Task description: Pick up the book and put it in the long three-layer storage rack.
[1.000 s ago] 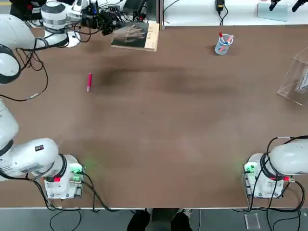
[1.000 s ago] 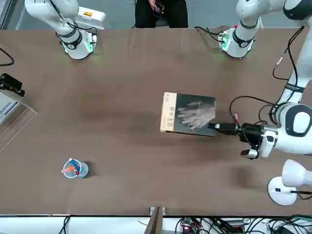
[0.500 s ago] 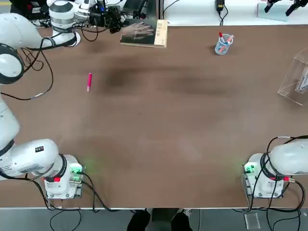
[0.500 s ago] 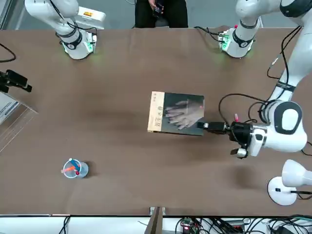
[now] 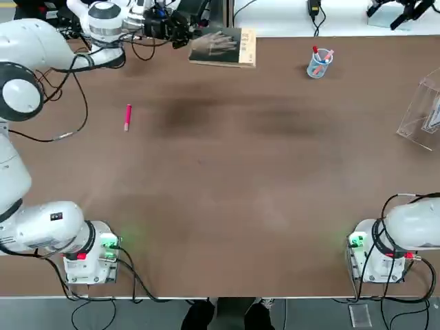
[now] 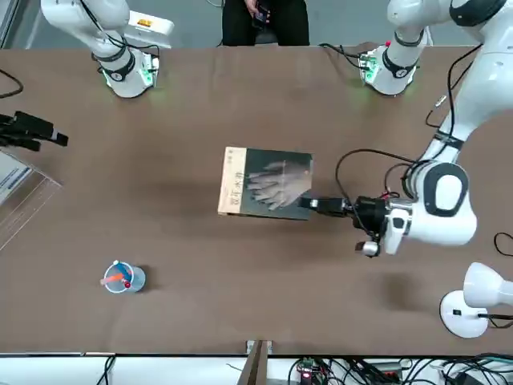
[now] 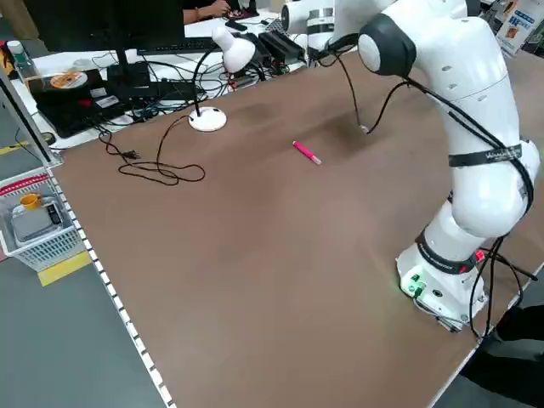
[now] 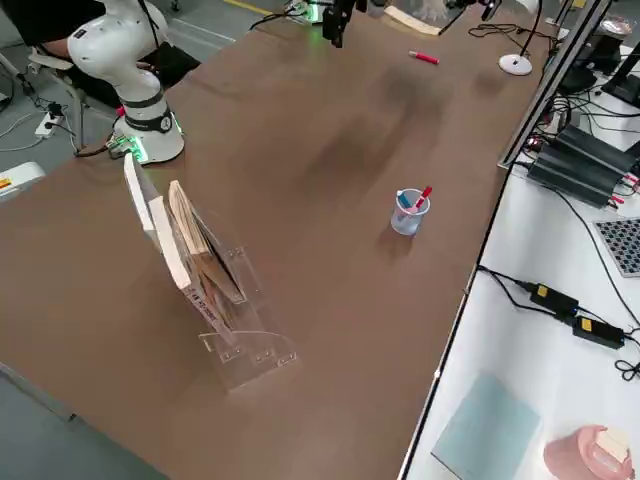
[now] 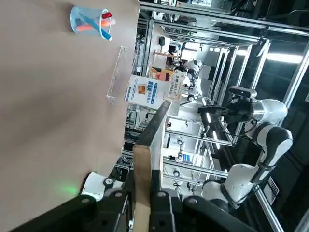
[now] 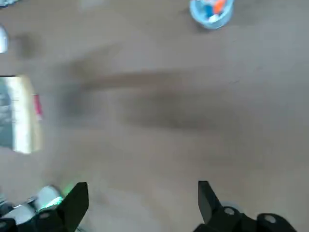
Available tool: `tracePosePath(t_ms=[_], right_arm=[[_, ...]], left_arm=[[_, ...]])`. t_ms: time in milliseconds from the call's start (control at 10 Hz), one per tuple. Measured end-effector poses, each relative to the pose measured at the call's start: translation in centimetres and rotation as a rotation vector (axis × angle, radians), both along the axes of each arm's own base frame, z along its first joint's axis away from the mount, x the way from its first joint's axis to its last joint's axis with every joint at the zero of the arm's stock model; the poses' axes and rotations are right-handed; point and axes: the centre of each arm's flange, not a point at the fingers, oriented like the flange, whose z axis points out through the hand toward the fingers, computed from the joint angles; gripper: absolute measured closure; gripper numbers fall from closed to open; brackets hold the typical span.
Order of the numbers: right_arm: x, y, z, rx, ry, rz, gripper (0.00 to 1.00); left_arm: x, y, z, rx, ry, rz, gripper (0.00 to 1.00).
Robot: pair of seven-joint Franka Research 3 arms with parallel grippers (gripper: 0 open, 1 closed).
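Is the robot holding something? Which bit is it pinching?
Yes. The left gripper pinches the book by its dark edge, opposite the tan strip. The right gripper holds nothing.

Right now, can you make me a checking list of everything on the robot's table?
Surface: brown table, bare in the middle.
Job's things: book held level above the table; clear storage rack at the table's end, already holding some booklets.
Clutter: pink pen; pen cup; white lamp.
Grippers: left gripper shut on the book's edge; right gripper open, holding nothing.
Cables: black cables hanging from the left arm.
Surroundings: a person's shoes at the table edge.
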Motion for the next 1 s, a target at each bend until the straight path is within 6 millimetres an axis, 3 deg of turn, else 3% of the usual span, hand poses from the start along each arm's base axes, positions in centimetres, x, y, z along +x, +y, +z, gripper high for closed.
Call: tracePosePath(t_ms=[700, 1000], right_arm=[[-0.1, -0.3, -6.0, 0.336, 0.109, -0.034, 0.00], [-0.4, -1.7, -9.6, 0.504, 0.123, -0.077, 0.00]], left_arm=[[-3.1, -9.8, -0.6, 0.068, -0.030, 0.022, 1.00], [-4.4, -13.1, -0.8, 0.083, -0.037, 0.022, 1.00]])
